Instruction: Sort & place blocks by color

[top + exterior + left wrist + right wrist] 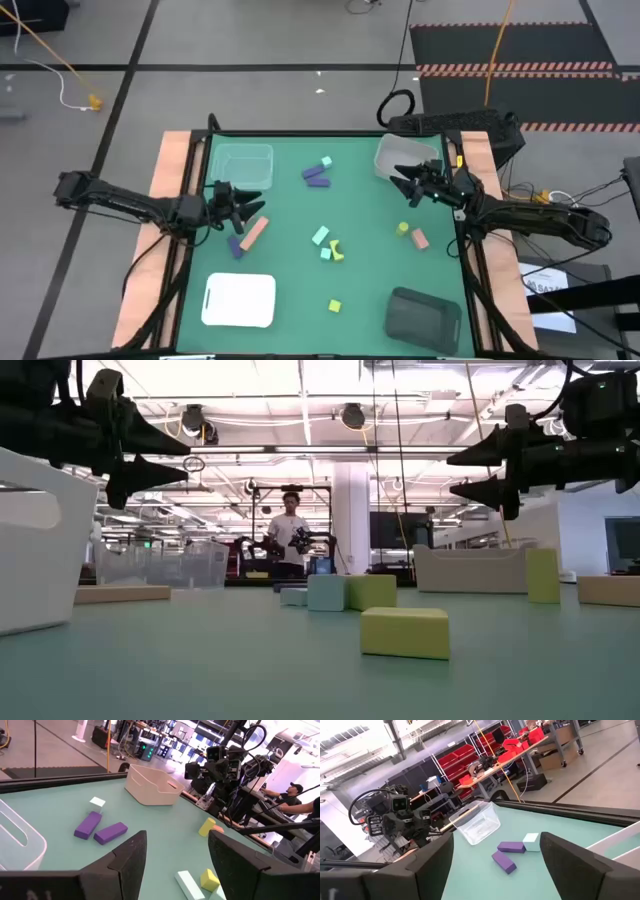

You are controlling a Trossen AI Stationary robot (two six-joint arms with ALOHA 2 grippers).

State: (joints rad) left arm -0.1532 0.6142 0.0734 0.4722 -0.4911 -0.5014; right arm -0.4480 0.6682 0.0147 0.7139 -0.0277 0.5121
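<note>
A green table (290,290) sits in a workshop with grey floor and striped mats; a person stands far back in the low view.

Going left to right in the high view: the left end effector (250,207) hangs over the table's left side with its fingers spread wide and nothing between them. A clear tub (240,165) lies at its 12 o'clock and a white tray (240,300) at its 6. Just beside it, at about 5 o'clock, lie a salmon bar (254,233) and a small purple block (236,246). The bar's long axis runs from 1 to 7 o'clock.

At the table's middle, two purple bars (317,176) and a mint cube (327,161) sit toward the far edge; a mint block (320,236), a yellow arch (337,250) and a yellow cube (334,306) sit nearer.

On the right, a yellow cylinder (402,229) and a salmon block (420,239) lie at the 6 o'clock of the right end effector (402,182), also wide and empty, beside a white tub (395,158).

The left arm is plainly nearer the salmon bar; the fingers would likely need to straddle its short axis.
</note>
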